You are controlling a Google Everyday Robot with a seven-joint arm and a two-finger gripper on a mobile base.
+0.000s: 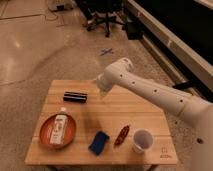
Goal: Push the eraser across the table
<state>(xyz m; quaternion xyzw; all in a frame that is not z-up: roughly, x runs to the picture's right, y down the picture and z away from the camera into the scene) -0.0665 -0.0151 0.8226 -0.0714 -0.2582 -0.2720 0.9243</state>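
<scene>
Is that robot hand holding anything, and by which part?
Nothing, as far as can be seen. The gripper hangs above the table's far side, apart from the eraser.

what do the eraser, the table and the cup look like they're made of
Eraser: black matte block, perhaps rubber or felt; hard to tell. Table: light wood in slats, bamboo-like, smooth finish. Cup: white, plain, likely paper or plastic. The end effector hangs over the table's far side, beside the eraser, apart from it.
</scene>
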